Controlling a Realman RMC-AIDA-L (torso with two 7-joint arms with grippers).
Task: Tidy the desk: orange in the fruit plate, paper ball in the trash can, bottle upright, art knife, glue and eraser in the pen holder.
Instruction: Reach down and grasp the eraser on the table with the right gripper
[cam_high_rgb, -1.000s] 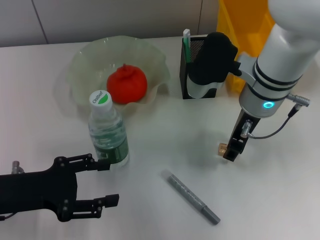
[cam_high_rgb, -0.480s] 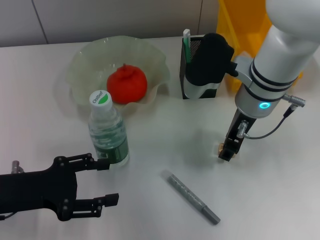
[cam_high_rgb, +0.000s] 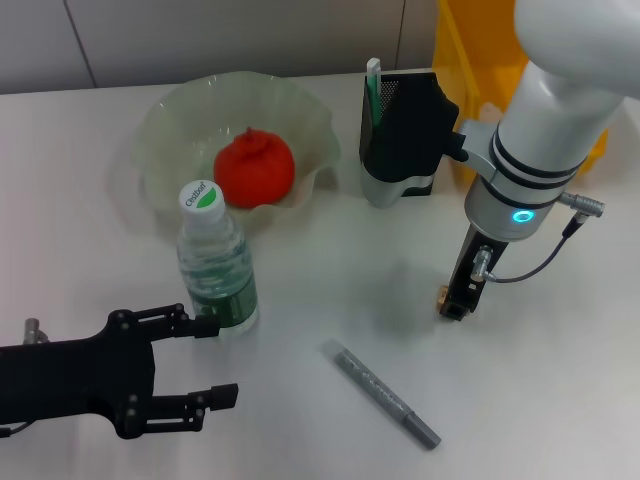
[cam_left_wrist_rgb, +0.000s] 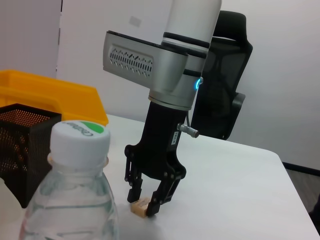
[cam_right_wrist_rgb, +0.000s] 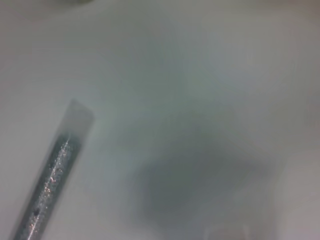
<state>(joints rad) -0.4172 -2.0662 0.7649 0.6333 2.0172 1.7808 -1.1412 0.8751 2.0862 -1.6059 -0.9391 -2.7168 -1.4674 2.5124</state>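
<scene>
Tan blocky eraser (cam_left_wrist_rgb: 139, 208) between spread right claw (cam_left_wrist_rgb: 148, 202) fingers, left claw (cam_high_rgb: 205, 362) spread.

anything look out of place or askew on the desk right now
The grey glittery art knife lies loose on the white desk, outside the black mesh pen holder. A small tan eraser also sits on the desk, between the right gripper's fingers. The clear water bottle stands upright.

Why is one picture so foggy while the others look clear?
The right wrist view sits too close to the table, so only a blurred art knife and a soft shadow show. The head view is crisp; the left wrist view blurs only the nearby bottle.
</scene>
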